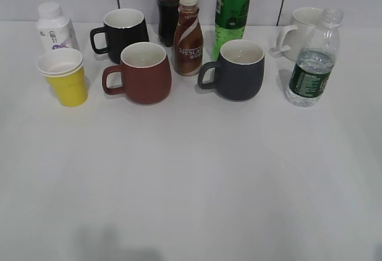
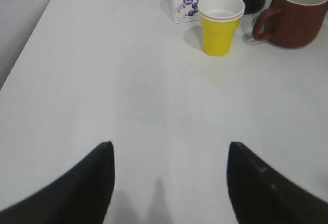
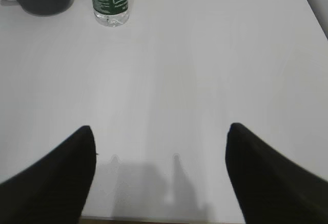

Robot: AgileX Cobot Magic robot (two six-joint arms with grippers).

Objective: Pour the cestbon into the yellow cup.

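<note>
The cestbon bottle, clear with a dark green label and no cap, stands upright at the right of the table; its lower part shows in the right wrist view. The yellow cup with white rim stands upright at the left; it also shows in the left wrist view. My left gripper is open and empty above bare table, well short of the cup. My right gripper is open and empty near the table's front edge, far from the bottle. Neither gripper shows in the exterior view.
A brown mug, black mug, dark grey mug and white mug stand among a Nescafe bottle, a green bottle, a cola bottle and a white bottle.
</note>
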